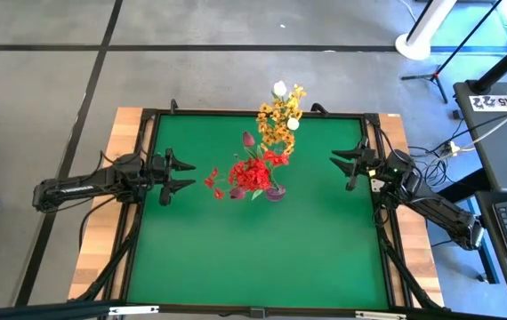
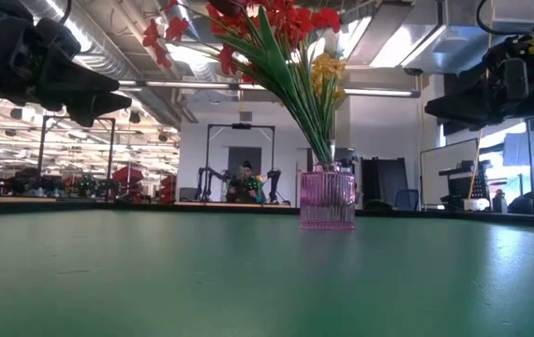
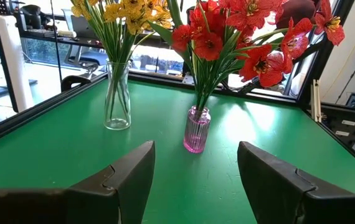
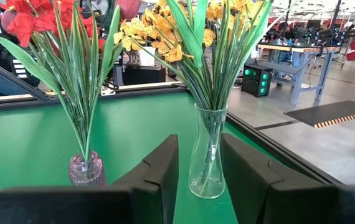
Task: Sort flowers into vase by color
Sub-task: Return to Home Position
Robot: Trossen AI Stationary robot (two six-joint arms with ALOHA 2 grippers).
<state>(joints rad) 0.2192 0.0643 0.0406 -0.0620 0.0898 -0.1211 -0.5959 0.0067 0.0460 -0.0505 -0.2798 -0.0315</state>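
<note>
A ribbed pink vase [image 3: 197, 129] stands upright near the middle of the green mat. It holds red blossom clusters [image 3: 246, 37] and dark red tulip buds [image 1: 248, 140]. Their green stems stick into its neck. A clear glass vase [image 4: 207, 152] stands toward the far edge with yellow-orange blossoms [image 1: 280, 120] and white tulip buds [image 1: 279, 88]. My left gripper [image 1: 189, 178] hovers open at the mat's left side, pointing at the vases. My right gripper [image 1: 335, 164] hovers mostly shut at the right side, facing them.
A black raised frame [image 1: 236, 114] borders the green mat, with the wooden tabletop [image 1: 129, 120] outside it. Bare mat lies between each gripper and the vases, and across the near half. A person [image 2: 244, 183] sits far behind the table.
</note>
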